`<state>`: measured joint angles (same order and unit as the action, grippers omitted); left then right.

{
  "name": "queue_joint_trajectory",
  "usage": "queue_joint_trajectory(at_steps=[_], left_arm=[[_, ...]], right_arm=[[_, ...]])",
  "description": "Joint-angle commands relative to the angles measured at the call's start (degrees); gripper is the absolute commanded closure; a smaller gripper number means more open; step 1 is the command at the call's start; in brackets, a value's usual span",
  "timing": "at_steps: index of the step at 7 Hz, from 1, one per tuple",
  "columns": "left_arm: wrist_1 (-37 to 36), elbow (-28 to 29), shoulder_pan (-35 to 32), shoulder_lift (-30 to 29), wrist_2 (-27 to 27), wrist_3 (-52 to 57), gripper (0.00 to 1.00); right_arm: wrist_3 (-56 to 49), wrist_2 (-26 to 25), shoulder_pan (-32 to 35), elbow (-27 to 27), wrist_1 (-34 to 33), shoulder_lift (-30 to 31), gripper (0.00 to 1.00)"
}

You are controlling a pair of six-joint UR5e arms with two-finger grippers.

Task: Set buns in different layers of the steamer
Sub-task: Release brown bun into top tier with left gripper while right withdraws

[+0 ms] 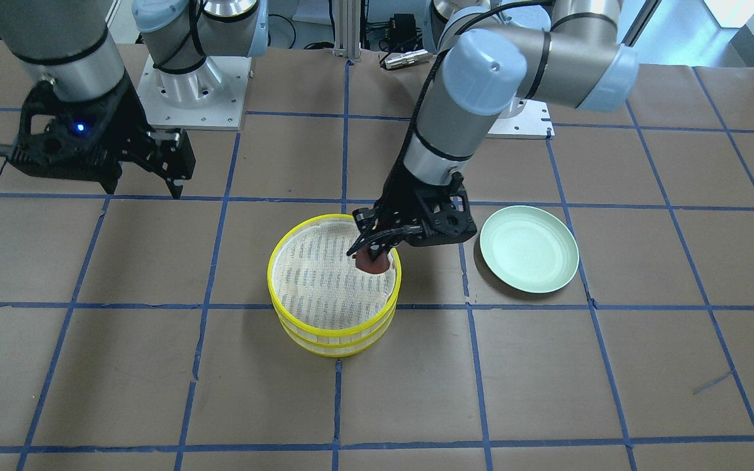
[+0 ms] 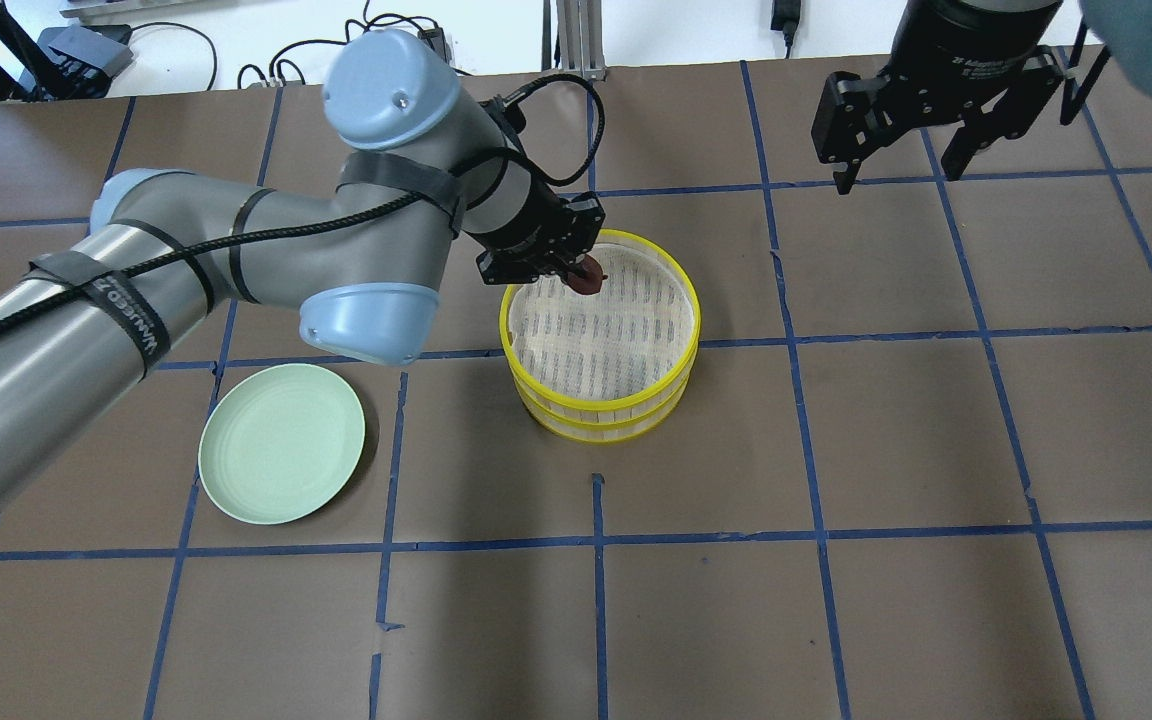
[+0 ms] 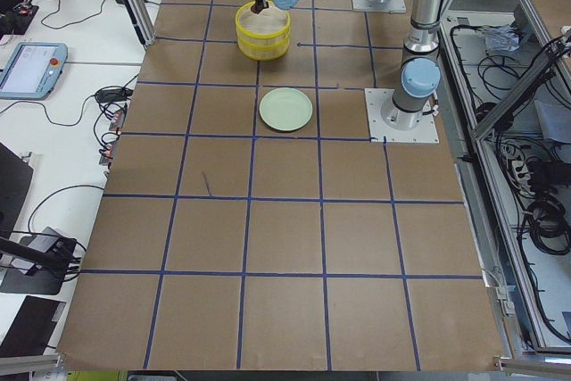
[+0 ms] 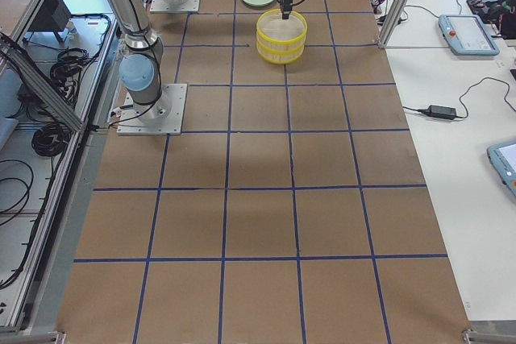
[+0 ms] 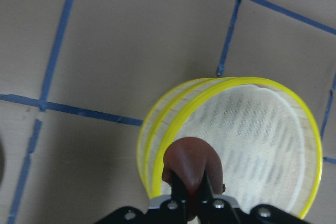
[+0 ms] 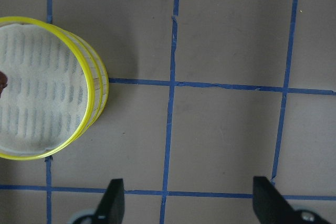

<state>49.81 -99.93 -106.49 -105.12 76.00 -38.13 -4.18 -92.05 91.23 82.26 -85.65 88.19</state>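
Two yellow-rimmed steamer layers stand stacked mid-table, the top one showing its white mesh liner. My left gripper is shut on the reddish-brown oval bun and holds it just over the top layer's side nearest the plate. The white bun is out of view. My right gripper is open and empty, held above the table well away from the stack; its fingers frame bare table.
An empty pale green plate lies on the table beside the stack, on my left arm's side. Brown table paper with a blue tape grid surrounds everything. The arm bases stand at the table's robot-side edge.
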Motion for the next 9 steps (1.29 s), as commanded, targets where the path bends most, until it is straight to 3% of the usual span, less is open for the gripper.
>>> queue_joint_trajectory(at_steps=[1, 2, 4, 7, 9], left_arm=[[-1.56, -0.09, -1.18, -1.06, 0.38, -1.25, 0.11], [-1.56, -0.18, -1.18, -0.97, 0.47, -1.16, 0.04], [-1.56, -0.97, -0.74, -0.53, 0.90, 5.56, 0.03], [-1.56, -0.79, -0.39, -0.53, 5.83, 9.55, 0.02], [-0.42, -0.79, 2.83, 0.60, 7.83, 23.01, 0.00]], right_arm=[[-2.84, 3.43, -0.26, 1.75, 0.58, 0.76, 0.06], [-1.89, 4.33, 0.00, 1.94, 0.40, 0.93, 0.01], [-1.35, 3.46, -0.35, 2.11, 1.10, 1.63, 0.00], [-1.36, 3.46, -0.88, 2.29, 1.10, 1.81, 0.00], [-1.27, 3.20, -0.88, 2.29, 1.01, 1.90, 0.00]])
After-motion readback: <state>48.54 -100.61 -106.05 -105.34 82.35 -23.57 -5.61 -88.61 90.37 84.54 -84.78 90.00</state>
